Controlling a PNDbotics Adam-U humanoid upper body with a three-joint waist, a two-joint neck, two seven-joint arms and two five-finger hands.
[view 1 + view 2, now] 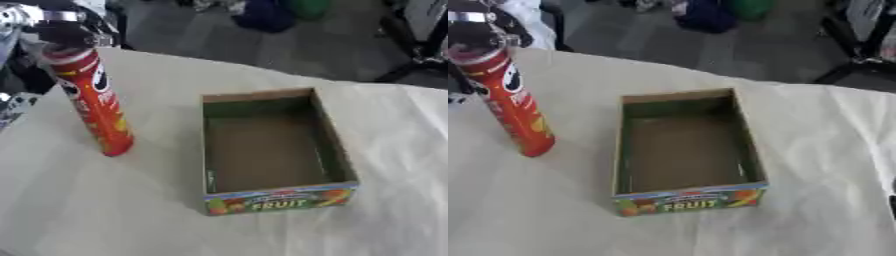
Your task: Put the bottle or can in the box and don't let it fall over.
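A tall orange-red can point(94, 107) stands on the white cloth left of the box, its top leaning a little to the left and its base on the table. My black and silver left hand point(59, 27) comes in from the upper left corner and is curled over the can's top end. The open cardboard box point(337, 145), with a coloured FRUIT label on its near wall, lies empty at the middle of the table, a short way right of the can. Of my right hand only a dark sliver point(892, 200) shows at the right edge.
The white cloth point(105, 210) covers the table, with bare cloth in front of the box and to its right. Beyond the table's far edge there is grey floor with dark blue and green things point(267, 12) and black stand legs point(420, 55).
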